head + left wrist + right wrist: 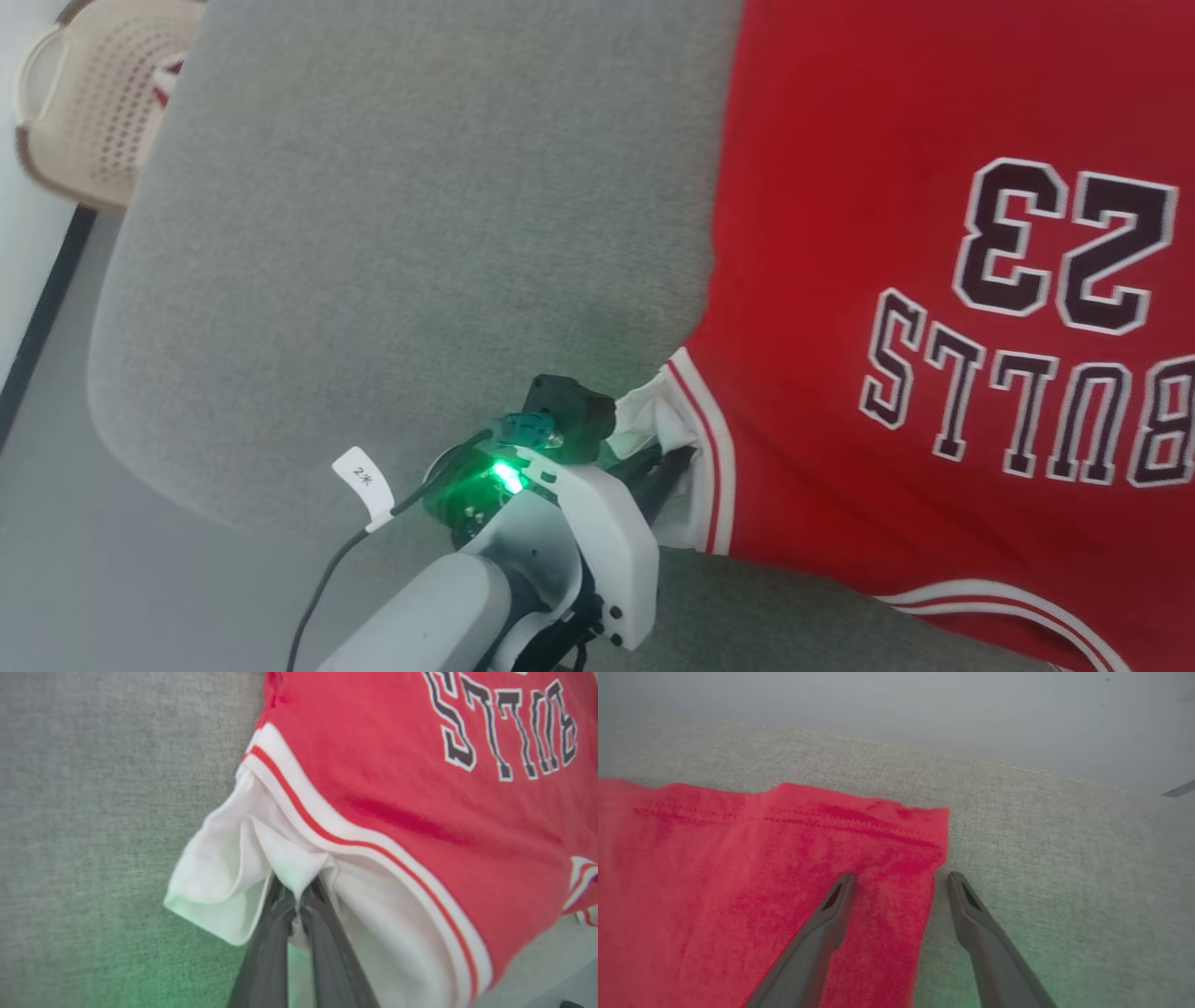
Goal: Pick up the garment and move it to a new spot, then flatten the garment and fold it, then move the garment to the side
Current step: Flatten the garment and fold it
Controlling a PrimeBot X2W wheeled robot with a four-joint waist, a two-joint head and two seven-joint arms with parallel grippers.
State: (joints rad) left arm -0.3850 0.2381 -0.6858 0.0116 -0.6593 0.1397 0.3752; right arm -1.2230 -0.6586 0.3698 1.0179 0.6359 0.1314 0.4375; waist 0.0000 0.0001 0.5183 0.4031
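The garment [887, 280], a red jersey with the number 23 and dark lettering, lies spread on a grey cushioned surface [401, 233] at the right of the head view. Its white sleeve [224, 868], edged with red-and-white trim, bunches up at the tips of my left gripper [299, 893], which is shut on that sleeve. From above, the left gripper [677, 462] sits at the garment's lower left edge. In the right wrist view my right gripper [901, 879] stands open over a hemmed corner of the garment [887, 835], one finger above the red cloth, the other above the grey surface.
A beige perforated basket [89, 103] stands at the far left beyond the cushion's edge, over a pale floor. The grey surface [1064, 858] extends bare to the right of the garment's corner. A cable with a white tag [359, 481] trails from the left arm.
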